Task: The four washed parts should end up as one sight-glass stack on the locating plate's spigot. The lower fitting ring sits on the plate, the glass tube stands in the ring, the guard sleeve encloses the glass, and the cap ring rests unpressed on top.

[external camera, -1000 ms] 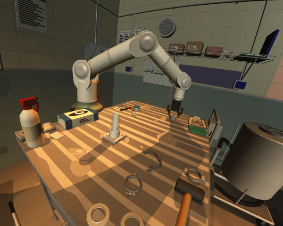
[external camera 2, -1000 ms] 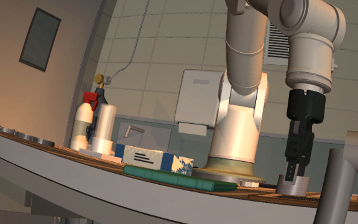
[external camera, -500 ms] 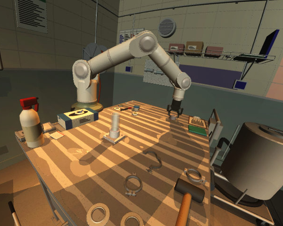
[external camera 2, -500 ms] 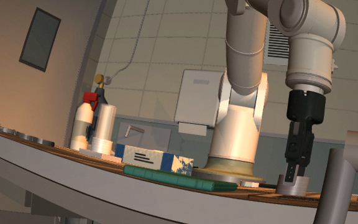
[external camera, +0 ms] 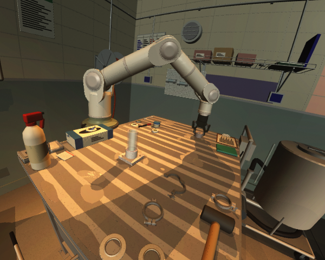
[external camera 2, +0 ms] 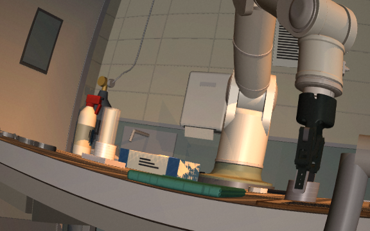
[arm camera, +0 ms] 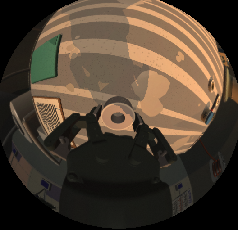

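The cap ring (arm camera: pixel 116 116), a short grey metal ring with a centre hole, stands on the bench at the far right side (external camera: pixel 199 135) (external camera 2: pixel 302 191). My gripper (arm camera: pixel 117 118) (external camera: pixel 201 131) (external camera 2: pixel 303 183) is lowered over it with a finger on either side, and it is closed on the ring and holds it. Across the bench the locating plate (external camera: pixel 131 159) carries the lower fitting ring (external camera: pixel 131 153), and a clear tubular stack (external camera: pixel 132 139) (external camera 2: pixel 107 124) stands upright in the ring. I cannot tell whether the guard sleeve surrounds the glass.
The bench's right edge is close, with a framed card (external camera: pixel 227 140) and a green pad (external camera: pixel 227 150) (arm camera: pixel 45 59) beside the ring. A carton (external camera: pixel 89 135), spray bottle (external camera: pixel 35 141), clamps (external camera: pixel 152 212), mallet (external camera: pixel 214 229) and a steel drum (external camera: pixel 297 184) lie farther off.
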You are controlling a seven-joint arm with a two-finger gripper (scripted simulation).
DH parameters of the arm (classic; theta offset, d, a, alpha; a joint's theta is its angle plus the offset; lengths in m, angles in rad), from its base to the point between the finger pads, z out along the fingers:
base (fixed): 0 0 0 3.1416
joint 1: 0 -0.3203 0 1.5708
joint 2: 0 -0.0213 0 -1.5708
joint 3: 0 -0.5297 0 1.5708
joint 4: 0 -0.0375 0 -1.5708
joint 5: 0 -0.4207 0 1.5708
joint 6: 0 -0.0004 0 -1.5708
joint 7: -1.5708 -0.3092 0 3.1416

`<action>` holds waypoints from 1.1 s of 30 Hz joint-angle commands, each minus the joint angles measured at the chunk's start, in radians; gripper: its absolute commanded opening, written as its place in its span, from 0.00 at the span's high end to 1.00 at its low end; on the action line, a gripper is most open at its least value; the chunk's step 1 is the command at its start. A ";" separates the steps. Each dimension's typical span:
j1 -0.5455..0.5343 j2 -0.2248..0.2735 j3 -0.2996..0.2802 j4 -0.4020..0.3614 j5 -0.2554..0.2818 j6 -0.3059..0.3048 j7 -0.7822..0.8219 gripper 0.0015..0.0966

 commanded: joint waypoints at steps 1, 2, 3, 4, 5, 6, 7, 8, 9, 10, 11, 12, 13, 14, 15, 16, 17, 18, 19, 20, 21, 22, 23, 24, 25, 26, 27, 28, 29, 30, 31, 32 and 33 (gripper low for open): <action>0.000 -0.001 0.000 0.000 0.000 0.000 0.000 0.27; 0.000 -0.001 0.000 0.000 0.000 0.000 0.000 0.27; 0.000 -0.001 0.000 0.000 0.000 0.000 0.000 0.28; 0.000 -0.001 0.000 0.000 0.000 0.000 0.000 0.28; 0.000 -0.001 0.000 0.000 0.000 0.000 0.000 0.28; 0.000 -0.001 0.000 0.000 0.000 0.000 0.000 0.28; 0.000 -0.001 0.000 0.000 0.000 0.000 0.000 0.29; 0.000 -0.001 0.000 0.000 0.000 0.000 0.000 0.29; 0.000 -0.001 0.000 0.000 0.000 0.000 0.000 0.29; 0.000 -0.001 0.000 0.000 0.000 0.000 0.000 0.30; 0.000 -0.001 0.000 0.000 0.000 0.000 0.000 0.30; 0.000 -0.001 0.000 0.000 0.000 0.000 0.000 0.30; 0.000 -0.001 0.000 0.000 0.000 0.000 0.000 0.30; 0.000 -0.001 0.000 0.000 0.000 0.000 0.000 0.31; 0.000 -0.001 0.000 0.000 0.000 0.000 0.000 0.31; 0.000 -0.001 0.000 0.000 0.000 0.000 0.000 0.31; 0.000 -0.001 0.000 0.000 0.000 0.000 0.000 0.31; 0.000 -0.001 0.000 0.000 0.000 0.000 0.000 0.32; 0.000 -0.001 0.000 0.000 0.000 0.000 0.000 0.32; 0.000 -0.001 0.000 0.000 0.000 0.000 0.000 0.32; 0.000 -0.001 0.000 0.000 0.000 0.000 0.000 0.33; 0.000 -0.001 0.000 0.000 0.000 0.000 0.000 0.33; 0.000 -0.001 0.000 0.000 0.000 0.000 0.000 0.33; 0.000 -0.001 0.000 0.000 0.000 0.000 0.000 0.35; 0.000 -0.001 0.000 0.000 0.000 0.000 0.000 0.37; 0.000 -0.001 0.000 0.000 0.000 0.000 0.000 0.39; 0.000 -0.001 0.000 0.000 0.000 0.000 0.000 0.42; 0.000 -0.001 0.000 0.000 0.000 0.000 0.000 0.44; 0.000 -0.001 0.000 0.000 0.000 0.000 0.000 0.46; 0.000 -0.001 0.000 0.000 0.000 0.000 0.000 0.48; 0.000 -0.001 0.000 0.000 0.000 0.000 0.000 0.50; 0.000 -0.001 0.000 0.000 0.000 0.000 0.000 0.52; 0.000 -0.001 0.000 0.000 0.000 0.000 0.000 0.54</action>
